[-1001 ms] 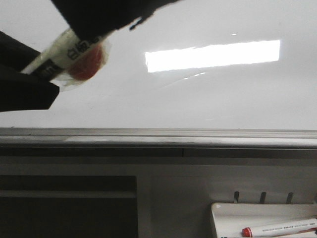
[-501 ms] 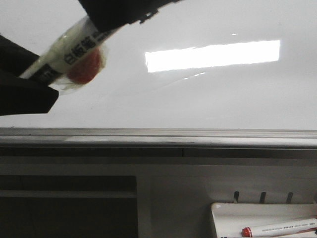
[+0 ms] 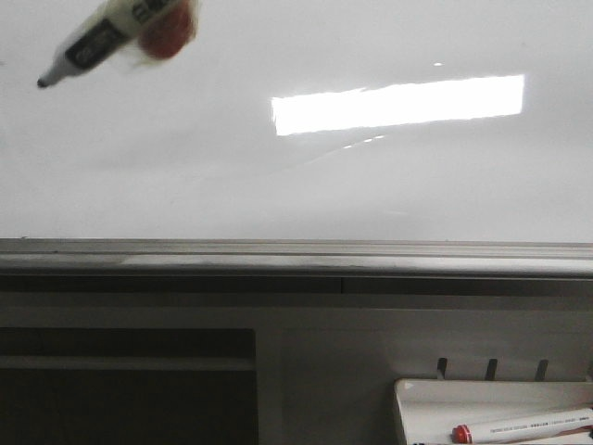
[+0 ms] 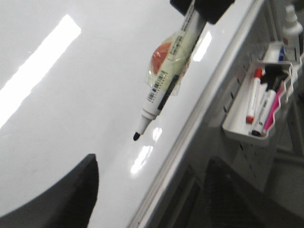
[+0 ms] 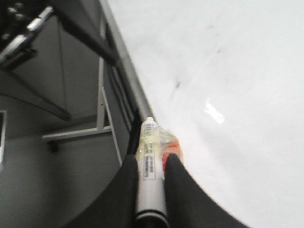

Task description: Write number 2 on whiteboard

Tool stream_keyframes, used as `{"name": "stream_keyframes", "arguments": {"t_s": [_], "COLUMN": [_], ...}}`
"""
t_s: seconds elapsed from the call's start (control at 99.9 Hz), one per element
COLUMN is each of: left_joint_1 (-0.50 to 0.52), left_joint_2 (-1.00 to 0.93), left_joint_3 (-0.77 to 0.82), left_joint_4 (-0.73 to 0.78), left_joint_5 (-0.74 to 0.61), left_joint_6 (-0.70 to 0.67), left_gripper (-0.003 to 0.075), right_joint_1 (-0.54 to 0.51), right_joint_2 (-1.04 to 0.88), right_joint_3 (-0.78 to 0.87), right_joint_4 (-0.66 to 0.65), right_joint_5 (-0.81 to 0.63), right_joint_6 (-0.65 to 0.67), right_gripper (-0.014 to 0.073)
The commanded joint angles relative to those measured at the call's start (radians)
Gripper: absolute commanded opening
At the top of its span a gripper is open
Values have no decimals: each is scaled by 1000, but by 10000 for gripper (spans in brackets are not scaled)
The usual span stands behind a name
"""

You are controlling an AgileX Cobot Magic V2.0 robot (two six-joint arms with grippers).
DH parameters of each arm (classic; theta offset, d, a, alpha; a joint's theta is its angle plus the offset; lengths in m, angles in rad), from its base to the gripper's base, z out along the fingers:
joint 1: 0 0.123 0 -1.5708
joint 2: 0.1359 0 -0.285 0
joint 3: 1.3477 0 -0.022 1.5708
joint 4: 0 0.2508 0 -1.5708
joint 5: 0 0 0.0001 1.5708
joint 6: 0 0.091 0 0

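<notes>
The right gripper (image 5: 151, 190) is squeezed tight on a white marker (image 4: 166, 80) with a black tip. The tip hangs close over the whiteboard (image 3: 389, 176), near its top left part in the front view. I cannot tell how the left gripper's fingers (image 4: 52, 194) stand.

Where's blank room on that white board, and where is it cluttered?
The whiteboard is bare from the marker at upper left down to the grey rail. Cluttered only in the small tray below right, which holds a red-capped marker.
</notes>
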Motion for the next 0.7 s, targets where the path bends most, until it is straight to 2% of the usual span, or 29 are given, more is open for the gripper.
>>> {"name": "stream_keyframes", "arguments": {"t_s": [0.0,0.08,0.16,0.23,0.31,0.481,0.691], "left_joint_1": [10,45,77,95,99,99,99], "left_joint_2": [-76,-140,-198,-236,-260,-259,-259], "left_joint_3": [-38,-38,-38,-38,-38,-38,-38], "left_joint_4": [112,310,474,568,609,611,621], "left_joint_5": [-1,97,181,209,206,196,177], "left_joint_6": [-160,-421,-671,-792,-837,-839,-839], "left_gripper": [300,183,130,98,66,-12,-20], "right_joint_1": [1,1,1,-6,-21,-65,-137], "right_joint_2": [-13,-13,-11,-1,26,85,115], "right_joint_3": [-33,-31,-27,-24,-26,-34,-70], "right_joint_4": [22,27,47,76,92,112,123], "right_joint_5": [-137,-181,-215,-249,-260,-283,-253], "right_joint_6": [4,4,4,4,4,4,4], "right_gripper": [-71,-71,-71,-71,-71,-71,-71]}}
